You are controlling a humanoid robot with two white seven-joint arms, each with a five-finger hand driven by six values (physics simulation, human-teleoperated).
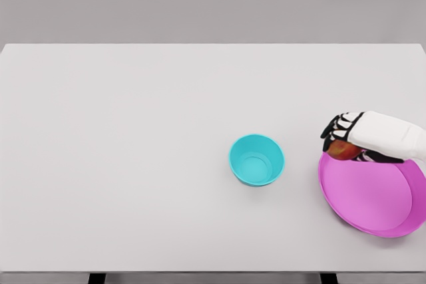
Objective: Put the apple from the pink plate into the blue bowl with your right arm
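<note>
Plain white counter (133, 164). Round blue bowl (257, 159) right of center, smooth, open space around it. Near right edge, glossy pink plate (373, 197); right robot hand (346, 139) clamped on red apple (343, 150) over plate's back-left rim.

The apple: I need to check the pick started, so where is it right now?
In the head view, the apple sits at the right, under the right hand at the pink plate's upper-left rim, right of the blue bowl.
</note>
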